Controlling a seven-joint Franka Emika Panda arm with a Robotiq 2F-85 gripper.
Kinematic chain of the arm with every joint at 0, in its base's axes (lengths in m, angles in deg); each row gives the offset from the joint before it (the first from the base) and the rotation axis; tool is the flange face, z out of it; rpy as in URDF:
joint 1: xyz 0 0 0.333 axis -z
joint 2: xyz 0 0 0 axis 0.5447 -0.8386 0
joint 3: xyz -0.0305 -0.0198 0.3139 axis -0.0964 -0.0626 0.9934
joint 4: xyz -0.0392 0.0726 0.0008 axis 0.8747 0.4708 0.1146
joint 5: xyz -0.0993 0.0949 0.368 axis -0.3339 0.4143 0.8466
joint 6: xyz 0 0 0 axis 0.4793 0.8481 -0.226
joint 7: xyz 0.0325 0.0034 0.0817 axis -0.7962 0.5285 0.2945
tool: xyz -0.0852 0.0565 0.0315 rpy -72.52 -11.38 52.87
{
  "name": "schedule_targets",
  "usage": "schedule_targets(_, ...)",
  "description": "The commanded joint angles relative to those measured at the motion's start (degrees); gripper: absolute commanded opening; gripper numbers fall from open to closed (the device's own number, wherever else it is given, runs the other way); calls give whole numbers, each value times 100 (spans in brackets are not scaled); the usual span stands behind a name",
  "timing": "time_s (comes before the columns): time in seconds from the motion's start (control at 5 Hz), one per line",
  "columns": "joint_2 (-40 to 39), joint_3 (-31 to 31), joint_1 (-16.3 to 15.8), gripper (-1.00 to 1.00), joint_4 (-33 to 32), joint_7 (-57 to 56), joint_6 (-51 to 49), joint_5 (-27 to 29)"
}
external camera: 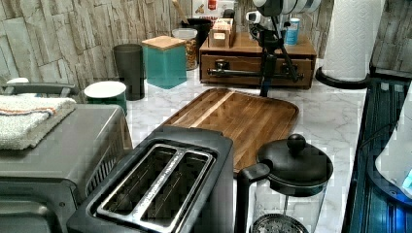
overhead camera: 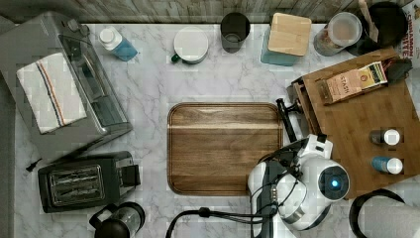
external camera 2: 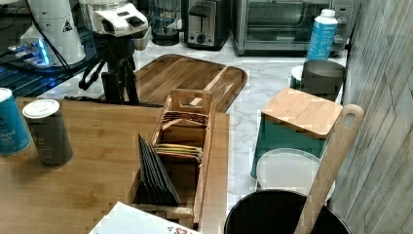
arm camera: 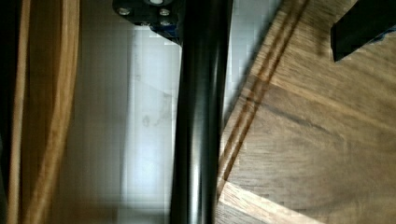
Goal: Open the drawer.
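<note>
A white Franka arm reaches down to the front of a bamboo box (external camera: 252,48) standing on a marble counter (overhead camera: 148,89), at the top view's right. The drawer (external camera: 255,65) sits low in the box's front face and looks slid out a little, its edge showing beyond the box top in the top view. Its long black bar handle (external camera: 252,74) runs along that front on two brackets, just beside the rounded cutting board (overhead camera: 225,148) at the counter's middle.

The pincer (external camera: 266,73) hangs straight down at the handle; in the wrist view the bar (arm camera: 201,116) passes between its fingers, one dark fingertip (arm camera: 364,25) over the board and the other near the drawer's wooden front (arm camera: 51,116). The fingers are not pressing on the bar but stand loose around it.

On the box top stand two small shakers, one with a blue label (external camera 2: 9,122) and one dark (external camera 2: 48,131), and a wooden tea-bag caddy (external camera 2: 182,146). Behind, along the wall, are a teal canister with a wooden lid (overhead camera: 287,39), a dark tumbler (overhead camera: 234,30) and a green mug (overhead camera: 190,45). A toaster oven (overhead camera: 64,84), a black toaster (overhead camera: 84,181) and a French press (external camera: 286,184) occupy the counter's far side from the box.
</note>
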Motion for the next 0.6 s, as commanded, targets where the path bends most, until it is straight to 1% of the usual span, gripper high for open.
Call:
schedule_targets(0.2, 993, 727, -985, 100, -1184, 1193, 313, -365)
schedule_targets(0.4, 1307, 1013, -1318, 100, -1683, 1991, 596, -648)
schedule_targets(0.6, 1510, 1375, -1543, 100, -2032, 2607, 822, -813)
